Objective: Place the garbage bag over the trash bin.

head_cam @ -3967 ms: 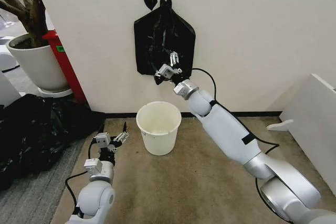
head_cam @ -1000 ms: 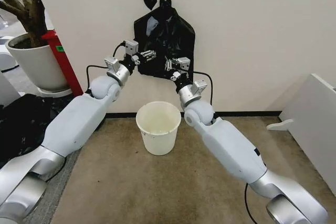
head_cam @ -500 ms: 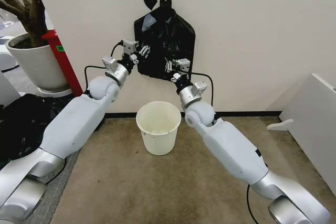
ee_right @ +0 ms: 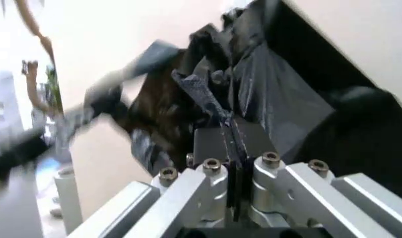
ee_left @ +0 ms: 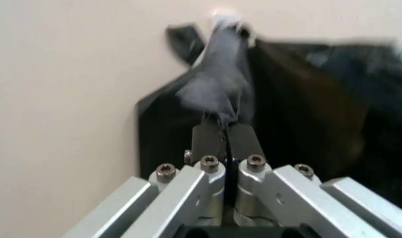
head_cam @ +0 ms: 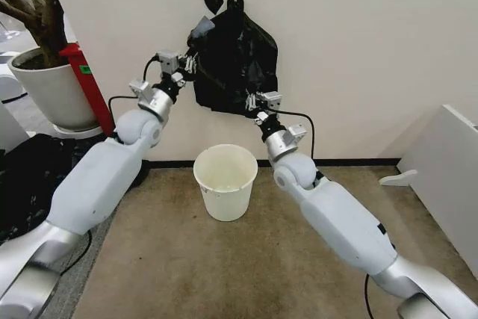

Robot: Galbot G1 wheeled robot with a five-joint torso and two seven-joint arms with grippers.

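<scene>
Both grippers are now clamped on the garbage bag (head_cam: 237, 54) hanging at twelve o'clock above the trash bin (head_cam: 225, 181); left gripper (head_cam: 190, 60) has drawn its edge toward nine o'clock, right gripper (head_cam: 258, 102) toward five o'clock.

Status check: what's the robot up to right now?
Left gripper and right gripper both pinching the bag on the wall. Bin below, unlined.

The garbage bag (head_cam: 237, 65) is thin, glossy black plastic, wrinkled and catching pale highlights where it is pinched in the black-padded tips of the metal jaws of the left gripper (ee_left: 226, 133) and right gripper (ee_right: 229, 133), whose blocks carry shiny screw heads. The trash bin (head_cam: 225, 181) is smooth cream-white plastic with a soft sheen. The arms' shells look smooth satin white plastic with silvery joints, the wall (head_cam: 373, 42) is matt painted, and the floor (head_cam: 224, 267) is a dull, rough brown carpet.
</scene>
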